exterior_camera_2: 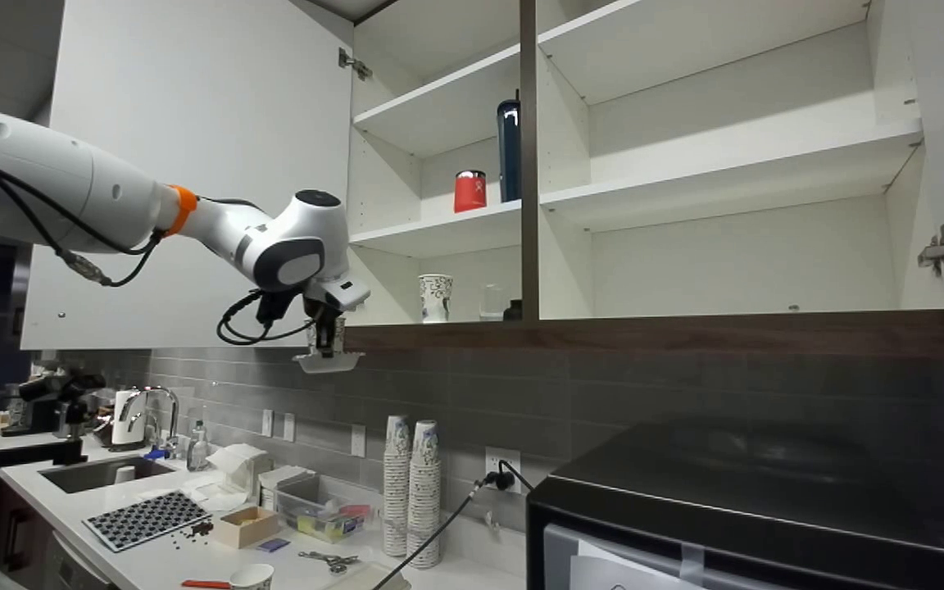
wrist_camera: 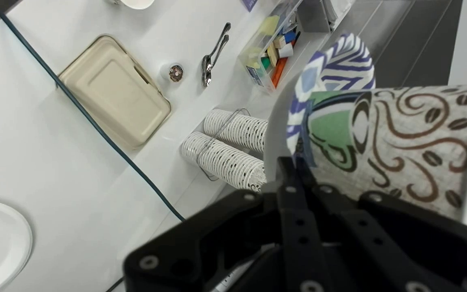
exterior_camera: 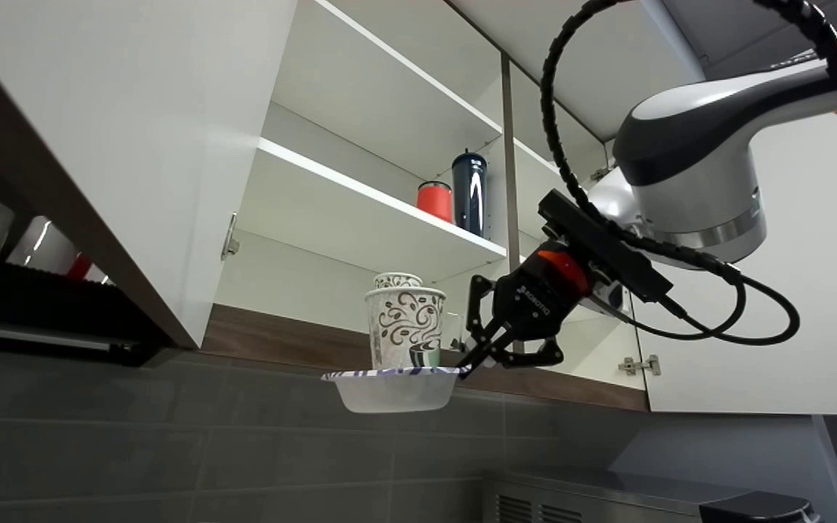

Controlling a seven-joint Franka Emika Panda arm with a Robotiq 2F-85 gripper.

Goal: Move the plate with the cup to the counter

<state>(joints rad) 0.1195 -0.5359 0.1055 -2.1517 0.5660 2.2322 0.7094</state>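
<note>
At the rim of the plate point(exterior_camera: 397, 396), clamps tight with both black fingers point(wrist_camera: 286, 174), pinching that edge between them; carries the rest of the plate roughly level beyond the fingertips, on the far side from the body of the gripper point(exterior_camera: 467, 365); bears the cup point(exterior_camera: 407, 330) upright on the plate, just beside the fingertips in the wrist view, but cannot tell whether touching them; hangs in mid-air with the plate near the open cabinet point(exterior_camera_2: 734, 332), well above the counter point(wrist_camera: 75, 202); next to the plate, on the gripper's black body, reads "ROBOTIQ" in pale capitals; over the plate, on the cup's side, displays a printed green mug, brown swirls and coffee beans; higher than the plate, on a cabinet shelf point(exterior_camera_2: 439, 238), shows a red cup point(exterior_camera_2: 470, 192) with a white logo too small to identify, beside a dark blue tumbler point(exterior_camera: 469, 192) with an illegible pale mark near the top; below the plate, on the counter, shows two stacks of paper cups point(wrist_camera: 225, 158), a clear box point(wrist_camera: 264, 82) with a blue label point(wrist_camera: 253, 75) too small to read, and a purple packet point(wrist_camera: 249, 3) with lettering cut off and unreadable; lower than the plate and well apart from it, shows a black appliance point(exterior_camera_2: 734, 492) bearing sheets of paper point(exterior_camera_2: 615, 569) with illegible marks.
</note>
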